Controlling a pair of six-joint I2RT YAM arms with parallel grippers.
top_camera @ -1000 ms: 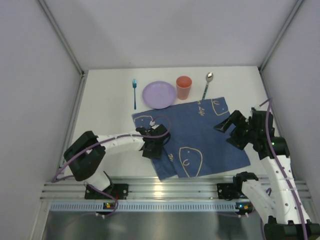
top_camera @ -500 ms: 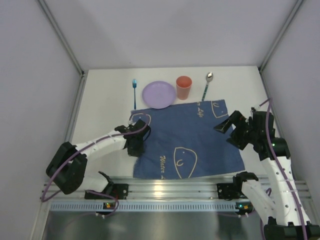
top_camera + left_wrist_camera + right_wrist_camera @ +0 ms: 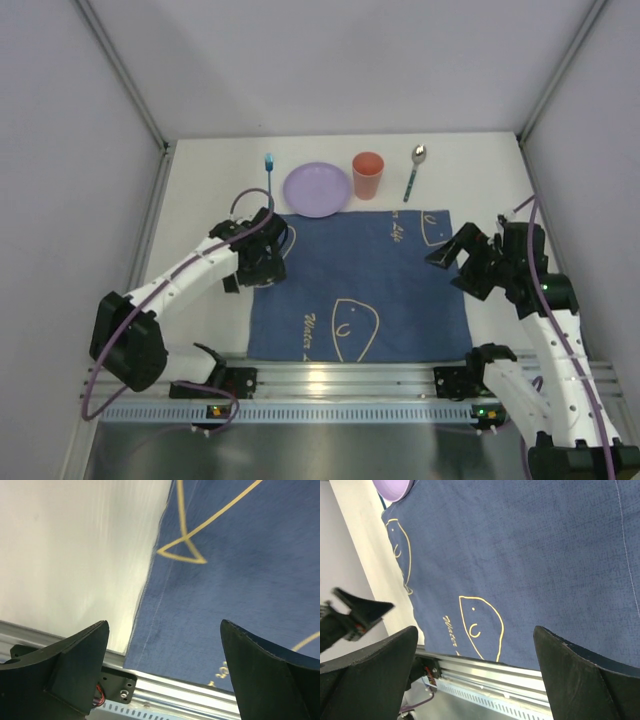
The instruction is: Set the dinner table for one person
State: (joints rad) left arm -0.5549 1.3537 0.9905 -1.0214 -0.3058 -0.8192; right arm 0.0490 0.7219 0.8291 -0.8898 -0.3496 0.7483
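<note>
Top view: a dark blue cloth mat with pale fish outlines (image 3: 370, 290) is spread flat on the matte white dinner table (image 3: 205, 195). 4 items are ranged along its far edge: a blue fork (image 3: 268, 172), a lilac round plate (image 3: 317, 189), an orange cup (image 3: 368, 175) and a green-handled spoon (image 3: 413, 172). Left wrist view: the left gripper (image 3: 165, 670) is held wide open and empty over the mat's left edge. Right wrist view: the right gripper (image 3: 475, 675) is likewise spread, with nothing held. The mat-laying step is judged complete. Next, the plate's thin rim must be pinched and the plate set on the mat.
</note>
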